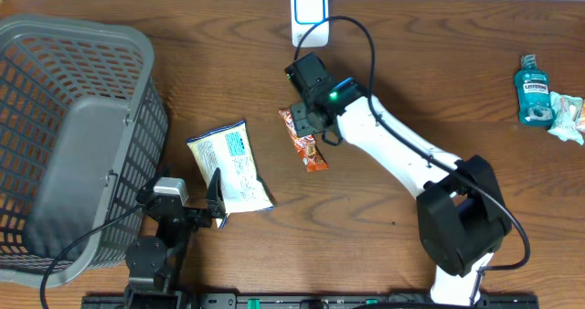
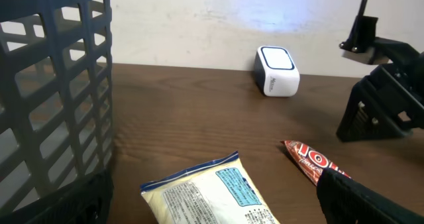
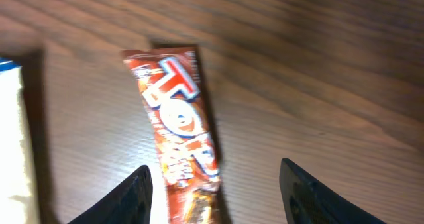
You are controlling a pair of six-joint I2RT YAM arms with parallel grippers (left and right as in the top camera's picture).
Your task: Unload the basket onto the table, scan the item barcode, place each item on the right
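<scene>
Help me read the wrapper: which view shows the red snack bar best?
The right wrist view: the red snack bar lies close below the camera, its lettering large. Overhead shows it small; the left wrist view catches only one end.

Off to the sides of the wooden table [image 1: 439, 53]
Grey mesh basket [image 1: 73, 117] far left; teal mouthwash bottle [image 1: 533, 90] far right, beside pale packet [image 1: 569, 117].

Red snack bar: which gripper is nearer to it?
Right. The right gripper hangs just above the red snack bar, fingers open; the left gripper sits farther off beside the white packet.
</scene>
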